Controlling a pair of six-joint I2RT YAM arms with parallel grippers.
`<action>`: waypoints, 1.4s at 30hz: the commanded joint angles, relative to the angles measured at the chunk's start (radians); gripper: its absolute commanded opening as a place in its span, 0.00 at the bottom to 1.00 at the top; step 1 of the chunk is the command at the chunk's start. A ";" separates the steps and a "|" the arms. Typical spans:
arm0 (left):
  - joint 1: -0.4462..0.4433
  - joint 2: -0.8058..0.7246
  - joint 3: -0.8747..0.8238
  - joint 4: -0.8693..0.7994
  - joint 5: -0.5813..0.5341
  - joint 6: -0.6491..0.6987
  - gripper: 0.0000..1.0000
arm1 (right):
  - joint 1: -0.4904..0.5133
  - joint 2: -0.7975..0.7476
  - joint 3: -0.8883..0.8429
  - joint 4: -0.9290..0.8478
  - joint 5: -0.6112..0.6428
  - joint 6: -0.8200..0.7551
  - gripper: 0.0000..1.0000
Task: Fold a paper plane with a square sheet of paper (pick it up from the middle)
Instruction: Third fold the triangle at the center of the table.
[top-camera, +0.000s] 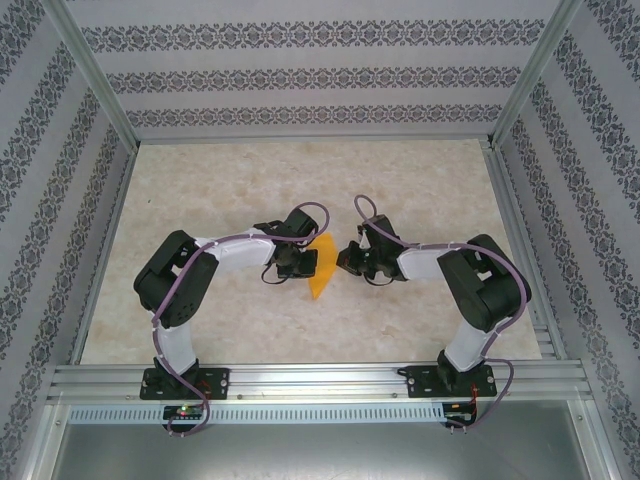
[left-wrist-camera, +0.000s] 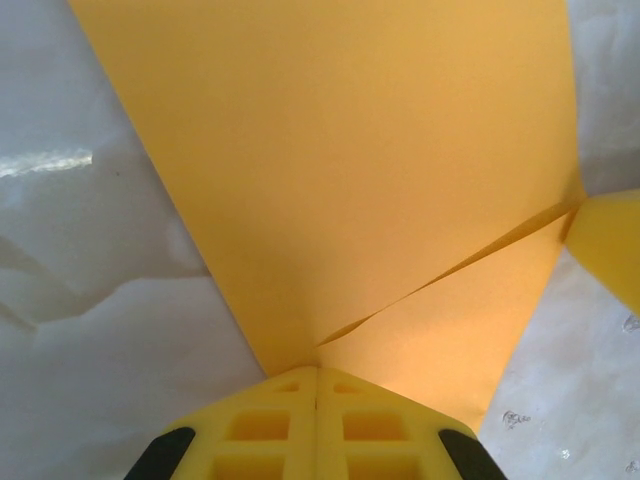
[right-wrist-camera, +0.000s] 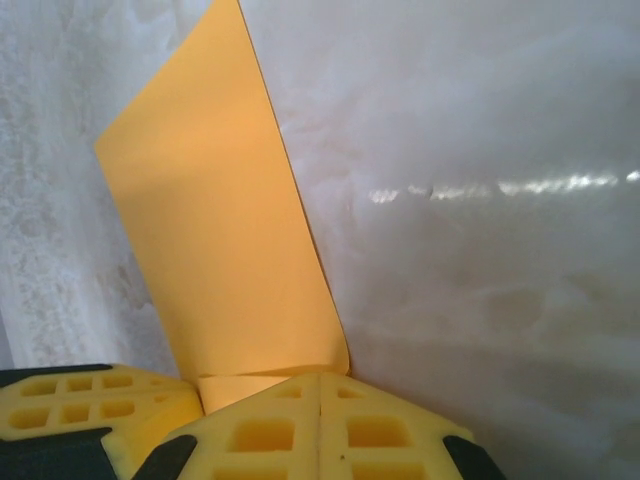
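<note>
Left wrist view: the left gripper (left-wrist-camera: 317, 372) has its yellow jaws pressed together on part of the square sheet of paper (left-wrist-camera: 340, 150). The orange sheet fans out from the pinch, with one slanting fold line running up toward the right. Right wrist view: the right gripper (right-wrist-camera: 320, 376) has its shut jaws pressing on the sheet's fold. A narrow orange panel rises away from those jaws, and the other gripper's fingers sit just beside it at lower left. From overhead, the two grippers face each other close together near the middle of the pale marbled table (top-camera: 200, 180). The sheet lies between them, with a point aimed toward the arm bases. Whether the paper rests on the table or hangs just above it cannot be told.

The likely hazard is the thin sheet itself. Because it is held only by the left gripper while the right one presses on the fold, it could tear or slip from the pinch if the arms draw apart or twist unevenly. If the arms close in, it may buckle and take a stray crease that would throw off the lengthwise folds a dart needs. The fingers are also near enough that a careless move could knock them together.
</note>
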 joint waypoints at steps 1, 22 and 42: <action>0.005 0.083 -0.047 -0.149 -0.144 0.033 0.00 | -0.005 -0.017 0.040 -0.008 0.005 -0.037 0.00; 0.003 0.091 -0.054 -0.148 -0.151 0.031 0.00 | -0.033 0.059 0.070 -0.076 0.062 -0.040 0.00; 0.003 0.095 -0.089 -0.096 -0.134 0.006 0.00 | 0.241 -0.112 -0.107 0.104 0.007 0.132 0.00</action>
